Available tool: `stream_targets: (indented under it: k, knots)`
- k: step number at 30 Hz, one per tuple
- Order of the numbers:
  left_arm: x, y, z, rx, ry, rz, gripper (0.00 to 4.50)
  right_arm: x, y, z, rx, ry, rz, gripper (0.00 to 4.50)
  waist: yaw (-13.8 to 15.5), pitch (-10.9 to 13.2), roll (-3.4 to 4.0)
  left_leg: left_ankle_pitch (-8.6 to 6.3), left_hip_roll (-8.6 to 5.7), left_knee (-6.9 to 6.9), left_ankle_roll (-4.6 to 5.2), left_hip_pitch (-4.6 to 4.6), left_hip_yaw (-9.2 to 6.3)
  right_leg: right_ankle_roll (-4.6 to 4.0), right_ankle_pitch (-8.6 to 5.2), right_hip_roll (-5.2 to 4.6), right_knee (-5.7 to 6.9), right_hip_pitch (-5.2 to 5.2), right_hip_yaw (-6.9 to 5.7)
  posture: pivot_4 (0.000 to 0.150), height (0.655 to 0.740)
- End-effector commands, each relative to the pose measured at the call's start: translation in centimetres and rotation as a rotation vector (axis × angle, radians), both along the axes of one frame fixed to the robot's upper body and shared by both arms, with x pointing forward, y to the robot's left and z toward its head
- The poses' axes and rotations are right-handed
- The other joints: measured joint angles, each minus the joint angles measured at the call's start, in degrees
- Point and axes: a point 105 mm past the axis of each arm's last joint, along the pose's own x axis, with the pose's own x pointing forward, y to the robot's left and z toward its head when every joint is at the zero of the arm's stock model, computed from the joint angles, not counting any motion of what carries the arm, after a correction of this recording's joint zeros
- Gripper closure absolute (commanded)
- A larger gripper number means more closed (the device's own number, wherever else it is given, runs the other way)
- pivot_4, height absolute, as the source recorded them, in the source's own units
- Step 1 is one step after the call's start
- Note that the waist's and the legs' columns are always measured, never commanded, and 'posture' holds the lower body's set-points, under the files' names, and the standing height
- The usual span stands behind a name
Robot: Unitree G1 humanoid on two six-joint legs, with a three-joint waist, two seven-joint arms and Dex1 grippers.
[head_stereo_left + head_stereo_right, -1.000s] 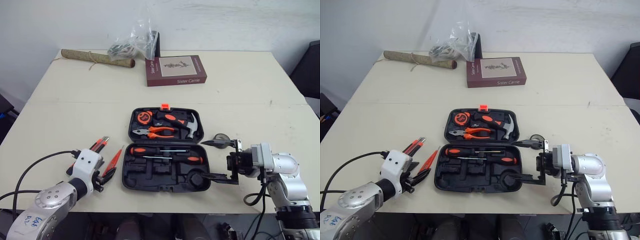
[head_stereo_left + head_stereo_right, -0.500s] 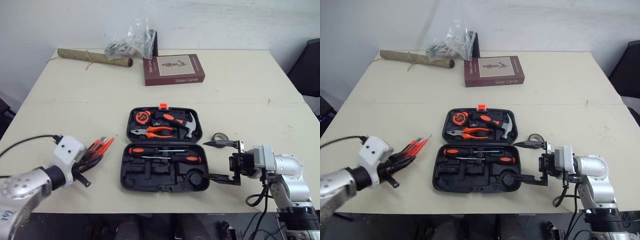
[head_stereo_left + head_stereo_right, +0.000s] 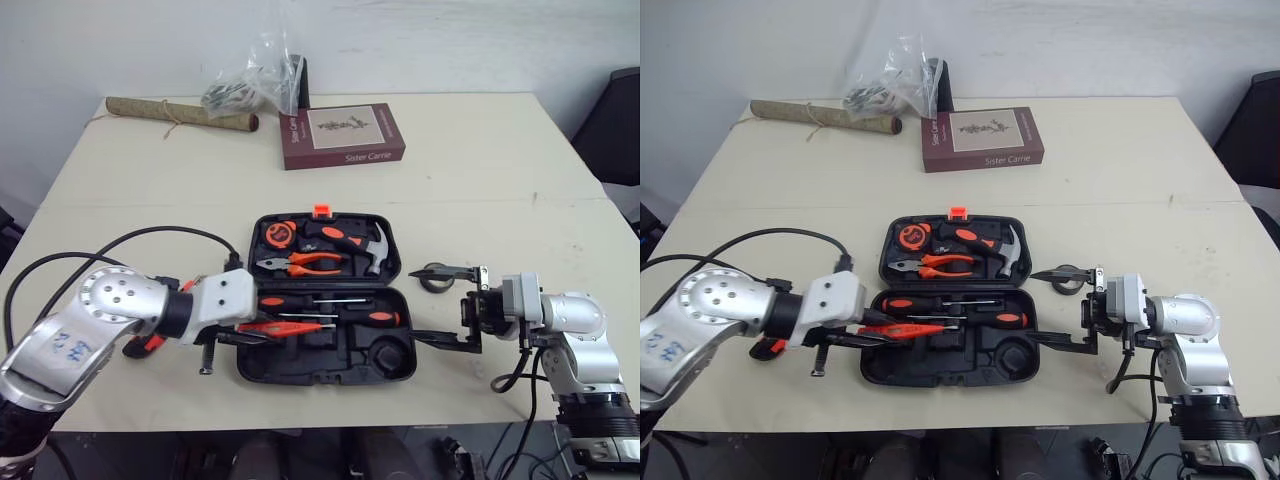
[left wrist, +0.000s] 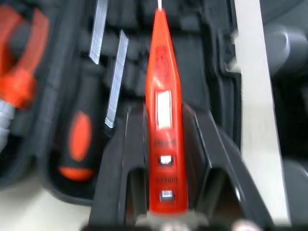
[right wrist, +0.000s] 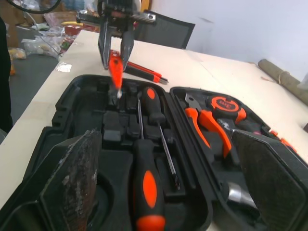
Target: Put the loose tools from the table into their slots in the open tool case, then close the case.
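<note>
Tester pen [image 4: 162,72], red-orange and slim, sat clamped between the two black fingers of the left gripper [image 4: 163,120], held by its rear end with the pointed tip free. It hung low over the near half of the tool case [image 3: 330,378], slanting down toward its tip, just nearer than the two screwdrivers [image 3: 330,300] already lying in their slots, its tip pointing toward the case's right side. By its look it was a light, stiff piece of smooth plastic with a thin metal point, so it would slip or swivel in the pads more readily than it would bend. A hold nearer mid-barrel would steady it, though the rear grip left the front free to seat in a slot first. The right gripper [image 3: 420,303] waited at the case's right edge, its jaws wide apart and holding nothing, with a dark tape roll [image 3: 435,277] just beside the case under its far finger. Left of the case, another red-handled tool [image 3: 765,348] lay on the table, partly hidden by the left arm
</note>
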Motion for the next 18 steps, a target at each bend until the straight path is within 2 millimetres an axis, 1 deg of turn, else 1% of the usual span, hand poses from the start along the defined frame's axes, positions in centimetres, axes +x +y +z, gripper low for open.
stream_targets:
  k: [1,4,8,13,18]
  knots:
    - [0.8,-0.4,-0.8,0.095,-0.05,-0.018,4.19,-0.3,-0.1,0.2,-0.015,-0.016,0.006,0.0,0.1,0.0,0.01,0.0,0.0,0.04,0.0,0.0,0.0,0.01,0.0,0.01,0.02,0.0,0.02,0.15,0.74]
    - [1.7,-0.7,-1.3,0.105,-0.063,0.035,4.19,-0.5,-0.4,0.1,-0.013,-0.018,-0.008,0.0,0.2,0.0,0.01,-0.01,0.0,0.07,0.01,0.0,0.0,0.04,0.02,0.04,0.01,0.0,0.12,0.15,0.74]
    - [1.7,-1.0,-1.6,0.12,-0.054,0.019,4.19,-1.0,-0.9,-0.3,-0.017,-0.009,-0.02,0.0,0.3,0.0,-0.01,-0.02,0.01,0.14,0.03,-0.07,0.0,0.05,0.03,0.03,0.02,-0.02,0.13,0.15,0.74]
    - [2.4,-1.5,-1.7,0.124,-0.05,0.046,4.19,-1.3,-1.2,-1.0,-0.015,-0.005,-0.027,0.0,0.3,0.0,-0.02,-0.02,0.01,0.27,0.04,-0.06,0.0,0.07,0.04,0.02,0.15,-0.01,0.14,0.15,0.74]
    - [2.4,-0.6,-2.2,0.214,-0.052,0.034,4.19,-1.5,-1.3,-1.4,-0.015,-0.006,-0.032,0.0,0.3,0.0,-0.02,-0.02,0.01,0.34,0.04,-0.05,-0.01,0.07,0.04,0.02,0.22,0.0,0.15,0.15,0.74]
